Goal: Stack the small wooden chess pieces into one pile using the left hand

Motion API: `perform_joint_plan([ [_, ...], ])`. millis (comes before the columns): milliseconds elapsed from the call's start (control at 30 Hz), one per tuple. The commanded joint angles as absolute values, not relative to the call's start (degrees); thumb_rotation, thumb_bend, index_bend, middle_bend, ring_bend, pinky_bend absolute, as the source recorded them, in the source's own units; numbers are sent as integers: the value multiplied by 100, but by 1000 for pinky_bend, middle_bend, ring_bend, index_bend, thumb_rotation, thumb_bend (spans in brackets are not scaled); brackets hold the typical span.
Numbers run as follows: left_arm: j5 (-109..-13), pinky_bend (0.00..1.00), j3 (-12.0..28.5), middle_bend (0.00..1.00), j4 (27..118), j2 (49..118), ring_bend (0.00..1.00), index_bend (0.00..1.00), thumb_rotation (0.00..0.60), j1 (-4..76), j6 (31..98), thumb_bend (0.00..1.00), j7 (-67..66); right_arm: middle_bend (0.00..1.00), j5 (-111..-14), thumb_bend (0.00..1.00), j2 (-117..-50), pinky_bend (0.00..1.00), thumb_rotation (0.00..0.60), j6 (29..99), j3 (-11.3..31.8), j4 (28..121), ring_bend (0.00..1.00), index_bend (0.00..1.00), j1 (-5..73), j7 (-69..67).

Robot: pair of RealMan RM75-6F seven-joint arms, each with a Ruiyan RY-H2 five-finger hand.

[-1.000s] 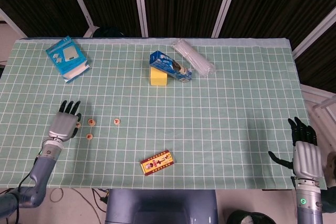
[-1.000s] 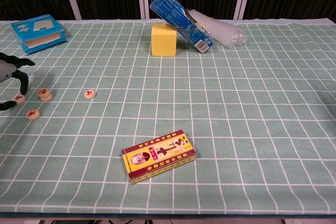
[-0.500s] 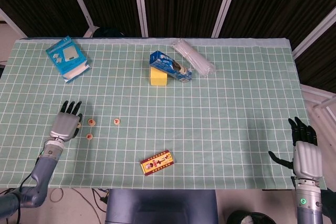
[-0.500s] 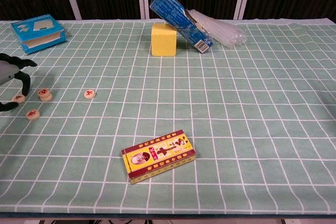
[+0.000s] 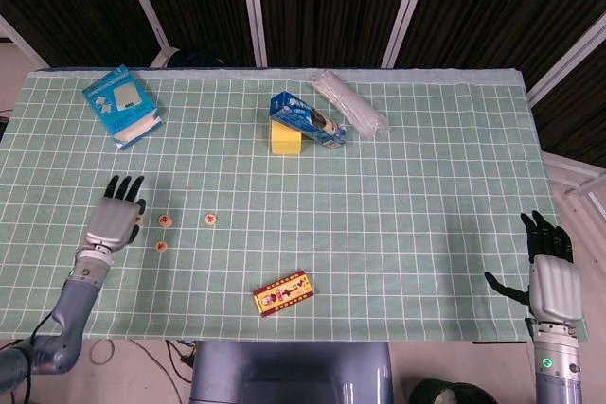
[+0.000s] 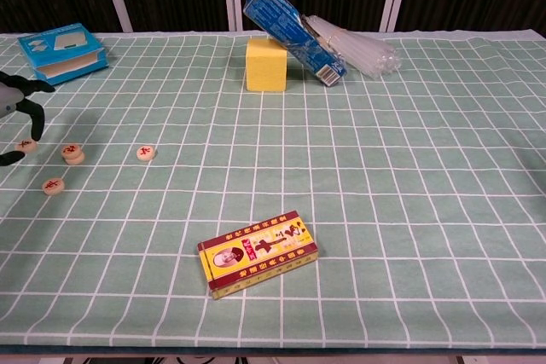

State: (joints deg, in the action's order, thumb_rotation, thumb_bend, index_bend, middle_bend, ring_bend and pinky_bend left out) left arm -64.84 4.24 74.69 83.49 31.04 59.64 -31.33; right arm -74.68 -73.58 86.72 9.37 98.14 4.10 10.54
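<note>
Near the left edge of the green checked cloth [image 6: 409, 210] we count five wooden chess pieces. Taking the two-piece stack [image 6: 73, 153] as our landmark, one piece [image 6: 146, 153] lies to its right, a second piece [image 6: 55, 186] lies nearer the front edge and a little left, and a third piece [image 6: 26, 144] sits just left of it, between the fingertips of the left hand [image 5: 115, 219]. In the chest view this piece looks pinched between two dark fingertips [image 6: 35, 119], but most of that hand is cut off by the frame edge. In the head view the hand partly covers this piece, so we cannot tell if it touches the cloth.

Far to the right of the stack, the right hand [image 5: 553, 283] hovers near the cloth's corner with fingers apart, holding nothing.

Behind the stack we see one blue box [image 6: 64, 51], one yellow block [image 6: 266, 64], one blue packet [image 6: 293, 30] leaning on that block, and one clear plastic bundle [image 6: 358, 52]; what is inside it we cannot make out. One red and yellow box [image 6: 258, 254] lies toward the front, right of the stack.
</note>
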Motion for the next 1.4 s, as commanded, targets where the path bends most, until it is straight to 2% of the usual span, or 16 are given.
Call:
perform_joint_plan([
  [33,-6497,0,510,18,7668,8237,0,489,600,3153,6016,350,-3171,13,-7476,233,-7359,0,600,8679,937,9817,88,74,409,1056],
  [300,-6390,0,585,18,7910,8262,0,485,600,3306,5950,350,-3423,13,-7468,233,-7355,0,600,8690,946,9810,88,74,402,1045],
  [1133,-6127,0,514,18,7793,8613,0,458,600,3498,5879,351,-3840,13,-7427,233,-7359,0,600,8698,973,9805,88,74,402,1056],
  [1400,-6118,0,492,18,7820,8614,0,422,600,3510,5912,345,-3866,13,-7420,232,-7366,0,600,8711,983,9801,88,74,401,1059],
])
